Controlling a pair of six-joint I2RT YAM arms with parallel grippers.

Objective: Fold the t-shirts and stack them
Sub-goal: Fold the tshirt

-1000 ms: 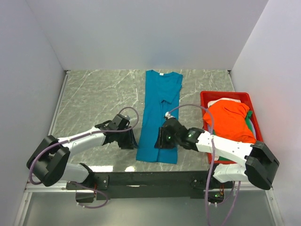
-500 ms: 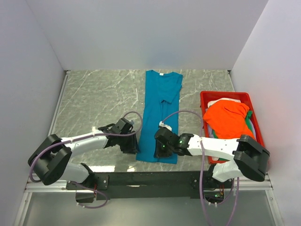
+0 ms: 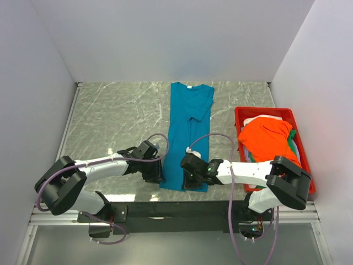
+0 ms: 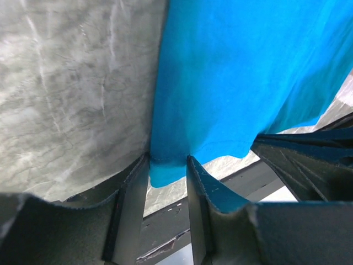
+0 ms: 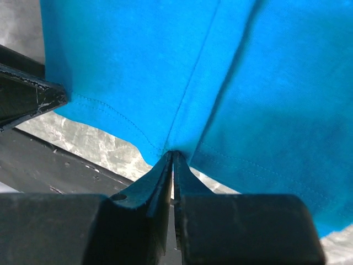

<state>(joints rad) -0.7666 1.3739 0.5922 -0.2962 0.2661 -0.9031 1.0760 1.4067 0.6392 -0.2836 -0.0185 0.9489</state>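
Note:
The teal-blue t-shirt lies folded into a long strip down the middle of the table, neck label at the far end. My left gripper is at its near-left hem corner. In the left wrist view the gripper is open, with the shirt corner between its fingers. My right gripper is at the near hem; in the right wrist view it is shut on the shirt's hem. An orange t-shirt lies piled on green and white cloth in the bin.
The red plastic bin stands at the right side of the table. The black front rail runs just below the shirt's hem. White walls close in the table on the left, back and right.
Both grippers have moved toward the near edge, down to the shirt's hem. The right one has closed on the hem. The shirt has not shifted.

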